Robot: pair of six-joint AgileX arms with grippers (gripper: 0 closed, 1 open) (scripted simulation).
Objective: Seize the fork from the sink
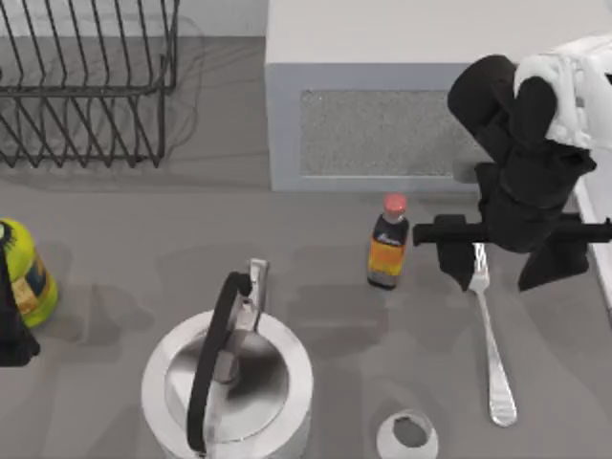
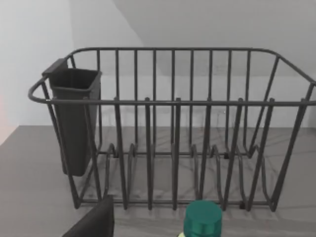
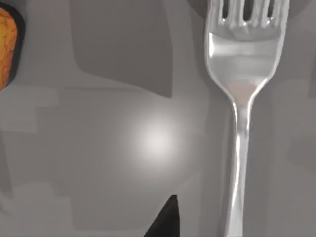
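**Right gripper poised over the fork's tines**

The fork [image 1: 491,344] is seen lying flat on the grey sink floor [image 1: 316,316], its tines beneath the right gripper [image 1: 497,263] and its handle stretched away from the fingers. The sauce bottle [image 1: 387,244] is stood just beside them. Their spread cannot be told. The left gripper [image 1: 11,330] is parked at the left edge by the yellow bottle [image 1: 29,273].

One fork [image 1: 491,342]. One kettle [image 1: 228,382]. Two bottles: a red-capped sauce bottle [image 1: 387,243] and a yellow bottle [image 1: 26,273] at the left edge. One wire dish rack [image 1: 86,81]. One drain [image 1: 408,434]. Two arms, both claws [image 1: 507,251] seen.
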